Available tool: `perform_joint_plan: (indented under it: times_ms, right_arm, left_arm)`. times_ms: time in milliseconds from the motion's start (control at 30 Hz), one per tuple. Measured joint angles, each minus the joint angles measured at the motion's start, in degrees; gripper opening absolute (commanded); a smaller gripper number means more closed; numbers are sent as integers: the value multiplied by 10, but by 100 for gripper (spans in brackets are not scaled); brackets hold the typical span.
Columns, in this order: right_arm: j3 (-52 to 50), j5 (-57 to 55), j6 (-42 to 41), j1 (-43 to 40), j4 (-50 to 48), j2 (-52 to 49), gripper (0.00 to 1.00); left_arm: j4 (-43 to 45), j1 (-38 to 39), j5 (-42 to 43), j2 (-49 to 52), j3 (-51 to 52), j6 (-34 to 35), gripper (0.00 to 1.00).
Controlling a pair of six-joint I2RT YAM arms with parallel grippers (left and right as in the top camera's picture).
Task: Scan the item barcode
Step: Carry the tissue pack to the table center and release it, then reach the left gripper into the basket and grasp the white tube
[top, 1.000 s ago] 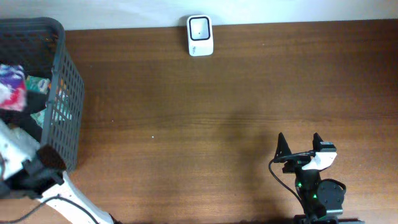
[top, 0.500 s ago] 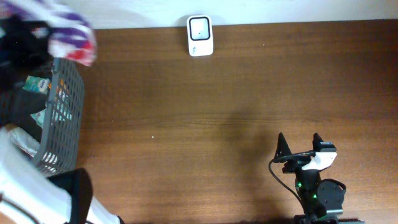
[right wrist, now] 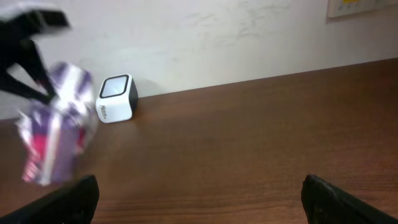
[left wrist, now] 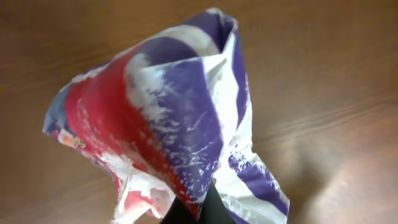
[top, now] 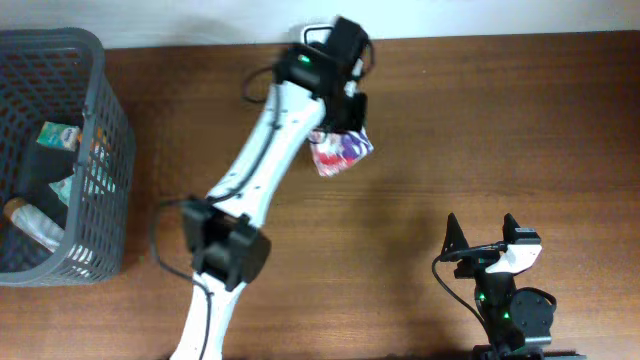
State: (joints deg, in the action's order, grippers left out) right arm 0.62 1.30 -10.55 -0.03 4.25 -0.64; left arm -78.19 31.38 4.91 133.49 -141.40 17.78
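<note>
The item is a crinkled purple, red and white packet (top: 341, 152). It hangs over the table just in front of the white scanner (top: 316, 34), which the left arm partly covers. My left gripper (top: 343, 122) is shut on the packet's top edge. In the left wrist view the packet (left wrist: 168, 118) fills the frame above the dark jaws of that gripper (left wrist: 194, 210). No barcode shows on it. The right wrist view has the packet (right wrist: 53, 127) blurred at the left beside the scanner (right wrist: 116, 98). My right gripper (top: 482, 232) rests open near the front right, holding nothing.
A grey mesh basket (top: 112, 140) stands at the table's left edge with several packaged goods inside. The left arm stretches diagonally from the front left across to the scanner. A pale wall (right wrist: 236, 31) runs behind the table's far edge.
The left arm has lifted the packet out of the basket and swung it right to a spot before the scanner. The right arm has not moved.
</note>
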Motion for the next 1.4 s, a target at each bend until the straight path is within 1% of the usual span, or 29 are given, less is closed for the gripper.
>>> perform_joint_plan:
  times_ms: [33, 100, 133, 167, 200, 333, 400, 433, 467, 533, 633, 667, 700, 767, 833, 967, 1033, 1067, 1133, 1200, 1300, 1400]
  right_arm:
    - [0, 0, 0, 0, 0, 0, 99]
    - [0, 0, 0, 0, 0, 0, 99]
    - [0, 0, 0, 0, 0, 0, 99]
    - [0, 0, 0, 0, 0, 0, 99]
    - [0, 0, 0, 0, 0, 0, 99]
    - [0, 0, 0, 0, 0, 0, 99]
    - [0, 0, 0, 0, 0, 0, 99]
    - [0, 0, 0, 0, 0, 0, 99]
    - [0, 0, 0, 0, 0, 0, 99]
    - [0, 0, 0, 0, 0, 0, 99]
    - [0, 0, 0, 0, 0, 0, 99]
    - [0, 0, 0, 0, 0, 0, 99]
    - [0, 0, 0, 0, 0, 0, 99]
    - [0, 0, 0, 0, 0, 0, 99]
    - [0, 0, 0, 0, 0, 0, 99]
    - [0, 0, 0, 0, 0, 0, 99]
    - [0, 0, 0, 0, 0, 0, 98]
    - [0, 0, 0, 0, 0, 0, 99]
    - [0, 0, 0, 0, 0, 0, 99]
    - [0, 0, 0, 0, 0, 0, 99]
    - [0, 0, 0, 0, 0, 0, 99]
    - [0, 0, 0, 0, 0, 0, 99]
  left_arm:
    - [16, 10, -2, 16, 10, -1, 29]
    - [36, 23, -5, 39, 17, -4, 33]
    - [37, 27, -5, 49, 17, -5, 41]
    - [37, 30, -5, 57, 18, -5, 54]
    - [37, 31, -6, 60, 19, -6, 62]
    - [25, 31, -9, 60, 17, -9, 71]
    - [-5, 29, -9, 61, -9, -9, 82]
    - [-20, 28, -9, 61, -28, -8, 93]
    - [-43, 23, -9, 60, -67, -15, 96]
    - [-70, 13, -9, 60, -125, -26, 98]
    - [-116, -20, -9, 55, -249, -33, 99]
    - [-123, -31, -9, 50, -268, -35, 99]
    - [-141, -49, -9, 47, -303, -35, 98]
    - [-157, -88, -9, 34, -344, -35, 96]
    - [-166, -156, -12, 2, -373, -35, 92]
    - [-172, -277, -20, -58, -375, -30, 95]
    - [-169, -371, -24, -91, -375, -21, 96]
    - [-168, -403, -25, -103, -375, -21, 99]
    - [-183, -498, -44, -130, -376, -14, 99]
    - [-183, -552, -61, -141, -359, -11, 99]
    - [-183, -611, -94, -149, -263, 0, 99]
    - [-181, -639, -135, -144, -113, 22, 99]
